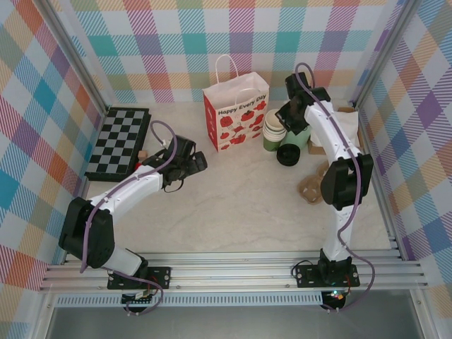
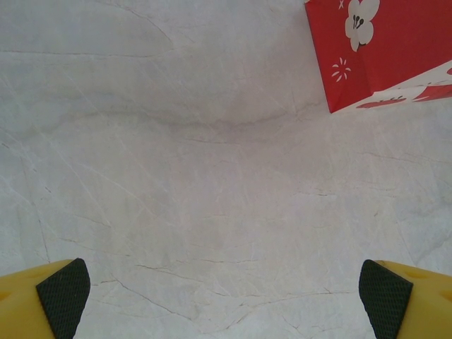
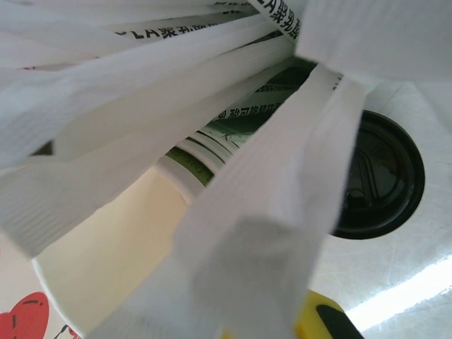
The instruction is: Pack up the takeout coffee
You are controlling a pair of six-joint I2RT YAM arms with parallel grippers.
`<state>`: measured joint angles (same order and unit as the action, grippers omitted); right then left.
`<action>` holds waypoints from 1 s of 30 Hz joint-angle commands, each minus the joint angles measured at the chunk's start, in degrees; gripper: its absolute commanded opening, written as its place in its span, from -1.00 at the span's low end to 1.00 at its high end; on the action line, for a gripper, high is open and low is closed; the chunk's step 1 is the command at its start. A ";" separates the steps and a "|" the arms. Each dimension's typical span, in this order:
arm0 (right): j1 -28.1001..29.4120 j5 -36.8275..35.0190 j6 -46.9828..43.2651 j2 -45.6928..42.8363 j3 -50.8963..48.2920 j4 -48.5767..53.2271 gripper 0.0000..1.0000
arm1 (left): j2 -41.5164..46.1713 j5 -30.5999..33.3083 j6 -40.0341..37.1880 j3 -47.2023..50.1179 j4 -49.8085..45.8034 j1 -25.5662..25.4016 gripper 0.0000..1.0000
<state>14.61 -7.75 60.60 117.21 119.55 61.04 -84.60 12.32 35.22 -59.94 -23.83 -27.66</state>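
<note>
My left gripper (image 2: 226, 300) is spread wide over the pale marbled table (image 2: 176, 162). My right gripper (image 1: 292, 119) is pressed shut among white paper-wrapped sticks (image 3: 212, 134), beside the lidless dark-green paper cup (image 3: 385, 176).

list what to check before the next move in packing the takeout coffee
1. Takeout coffee upright, lid on: not ok; the lid is off.
2. Paper bag standing upright: ok.
3. Right pincer on the coffee: not ok; it is shut among the white-wrapped sticks, with the coffee beside them.
4. A stick actually gripped: cannot tell.
5. Left pincer open, above bare table: ok.
</note>
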 commanded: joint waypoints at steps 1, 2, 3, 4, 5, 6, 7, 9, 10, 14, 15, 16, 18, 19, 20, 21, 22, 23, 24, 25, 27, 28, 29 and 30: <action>0.48 -1.52 -0.11 -0.14 3.94 4.25 -1.00 | 0.49 -2.05 -0.78 -0.64 0.58 0.27 1.00; 0.57 -1.84 -0.38 -0.29 4.35 4.43 -1.00 | 0.74 -3.02 -0.81 -0.53 1.35 0.32 1.00; 0.80 -2.41 -0.51 -0.49 4.62 4.46 -1.00 | 0.99 -4.28 -1.05 -0.39 2.21 0.41 1.00; 0.98 -2.97 -0.70 -0.64 4.89 4.68 -1.00 | 1.09 -5.49 -1.27 -0.43 2.77 0.41 1.00; 1.16 -3.72 -0.74 -0.87 5.20 5.19 -1.00 | 1.05 -6.71 -1.55 -0.68 3.12 0.52 1.00; 1.28 -4.46 -0.60 -1.01 5.63 5.70 -1.00 | 1.10 -7.44 -1.56 -1.16 2.99 0.50 1.00; 1.44 -5.24 -0.67 -1.42 5.91 5.96 -1.00 | 1.08 -7.84 -1.48 -1.61 2.69 0.63 1.00; 1.73 -5.92 -1.43 -2.60 6.42 5.94 -1.00 | 1.47 -7.98 -0.81 -2.19 2.23 0.72 1.00; 1.87 -6.01 -1.81 -3.30 6.69 5.90 -1.00 | 1.78 -8.01 -0.48 -2.23 2.29 0.76 1.00; 3.40 -8.69 -4.12 -6.59 7.65 5.14 -1.00 | 4.01 -8.30 0.52 -1.61 3.55 1.11 1.00; 3.78 -9.15 -4.41 -7.42 7.72 5.18 -1.00 | 4.60 -8.13 0.94 -1.18 4.04 1.12 1.00; 4.12 -9.53 -4.52 -8.17 7.64 5.29 -1.00 | 5.06 -8.15 1.48 -0.95 4.15 1.19 1.00; 5.05 -10.75 -4.64 -10.53 6.38 5.28 -1.00 | 5.79 -9.03 1.89 -1.20 3.87 1.29 1.00; 5.68 -11.77 -4.69 -11.95 5.17 4.78 -1.00 | 6.05 -9.45 1.79 -1.46 3.54 1.29 1.00; 6.51 -12.87 -4.88 -13.85 3.34 3.70 -1.00 | 6.44 -9.62 1.69 -1.74 2.88 1.29 1.00; 7.39 -13.48 -5.09 -15.93 0.94 2.31 -1.00 | 6.95 -9.41 1.60 -2.04 2.00 1.29 1.00; 8.03 -13.64 -5.32 -17.73 -1.34 0.95 -1.00 | 7.39 -9.03 1.73 -2.02 1.43 1.29 1.00; 8.67 -13.70 -5.33 -19.65 -3.49 0.07 -1.00 | 8.12 -8.41 2.01 -1.87 0.99 1.29 1.00; 9.46 -13.69 -5.32 -21.67 -5.83 -0.54 -1.00 | 9.04 -7.94 2.40 -1.41 0.69 1.29 1.00; 10.28 -13.92 -5.29 -23.56 -8.02 -0.72 -1.00 | 9.93 -7.49 3.15 -1.03 0.50 1.29 1.00; 12.13 -14.19 -5.49 -27.58 -12.78 -1.45 -1.00 | 11.73 -6.94 4.66 -0.16 -0.06 1.29 1.00; 13.67 -13.96 -5.48 -29.61 -16.08 -2.32 -1.00 | 12.58 -7.00 5.25 0.36 -0.07 1.29 1.00; 14.90 -13.39 -5.62 -31.44 -19.22 -3.23 -1.00 | 13.38 -7.01 5.82 0.96 -0.08 1.29 1.00; 16.55 -12.23 -5.62 -33.09 -23.12 -4.44 -1.00 | 14.35 -6.96 6.19 1.80 0.14 1.29 1.00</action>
<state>28.32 -20.53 56.07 86.54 102.76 59.05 -73.30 4.38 39.03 -59.77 -22.39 -26.85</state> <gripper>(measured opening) 0.051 0.999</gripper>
